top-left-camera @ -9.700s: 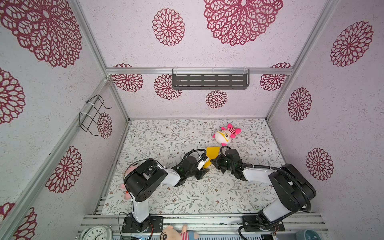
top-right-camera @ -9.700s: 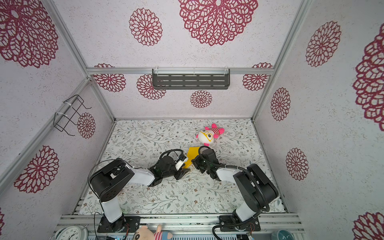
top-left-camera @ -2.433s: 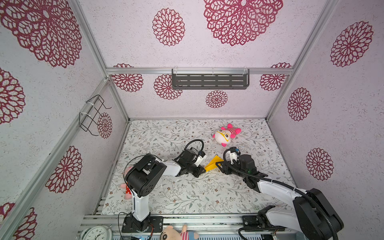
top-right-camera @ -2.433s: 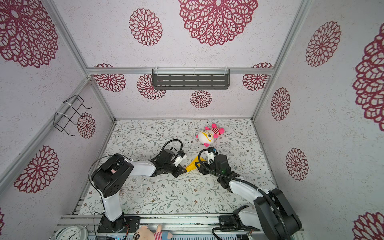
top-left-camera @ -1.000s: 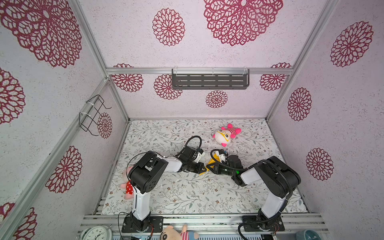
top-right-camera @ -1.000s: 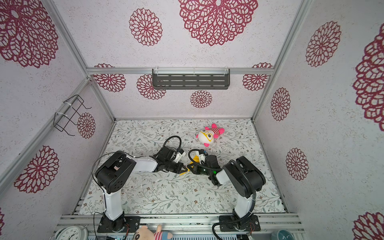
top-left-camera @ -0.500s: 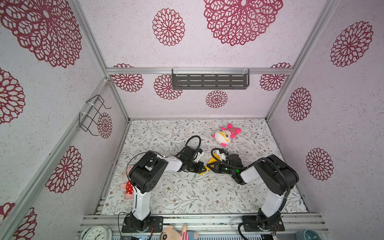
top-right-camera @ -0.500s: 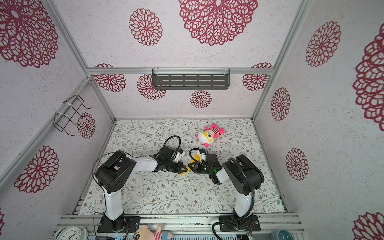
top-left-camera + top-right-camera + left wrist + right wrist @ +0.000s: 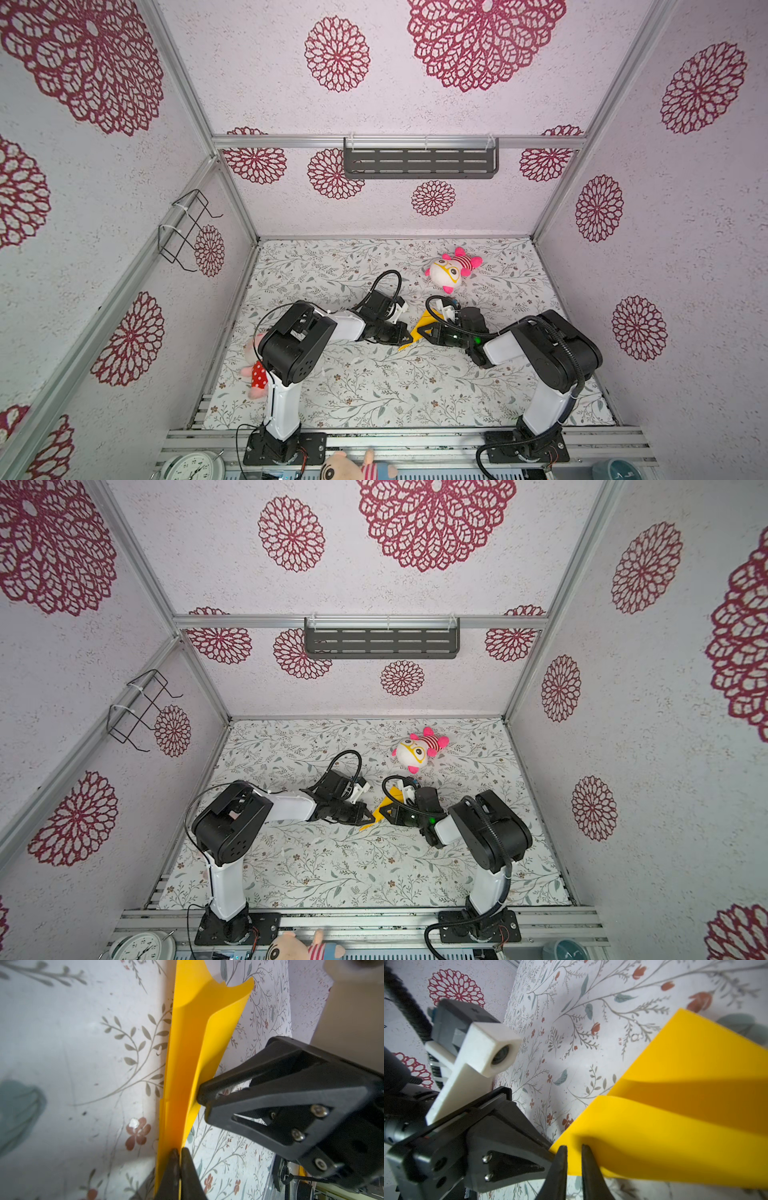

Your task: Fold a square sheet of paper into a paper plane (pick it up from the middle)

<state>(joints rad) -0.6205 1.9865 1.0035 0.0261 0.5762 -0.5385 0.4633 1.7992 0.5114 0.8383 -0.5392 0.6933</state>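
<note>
**A:** What sits nearest?

**B:** Along the front rail are a clock (image 9: pixel 191 467), a pig toy (image 9: pixel 357 468) and a cup (image 9: pixel 611 470). All are well nearer than the plush (image 9: pixel 451 270) and off the cloth (image 9: pixel 374 395). A doll (image 9: pixel 257 370) in red dots lies half hidden behind the left arm, far to the near-left of the plush.

**A:** And the paper?

**B:** The paper (image 9: pixel 420 324) is mid-cloth, just on the near side of the plush and apart from it. It is folded into a narrow wedge, with its point turned away from the plush.

**A:** The grippers?

**B:** The left gripper (image 9: pixel 179 1150) is pressed together on the pointed end, with the layers nipped between its tips. The right gripper (image 9: pixel 574 1147) has its fingers a thin slit apart. Their tips rest against the outside of a loose curling flap, with no paper pinched between them. The two grippers' tips almost meet.

**A:** Anything in the way?

**B:** In both top views the black grippers cover the wedge's middle, so only its ends show. The right arm's cable (image 9: pixel 435 296) arches over the paper's far end, between the paper and the plush. Whether the paper touches the cloth I cannot tell.

**A:** Farther back?

**B:** A grey shelf (image 9: pixel 419 162) hangs on the back wall, well beyond the plush. A wire basket (image 9: pixel 187 232) hangs on the side wall, far to the left of the plush.
</note>
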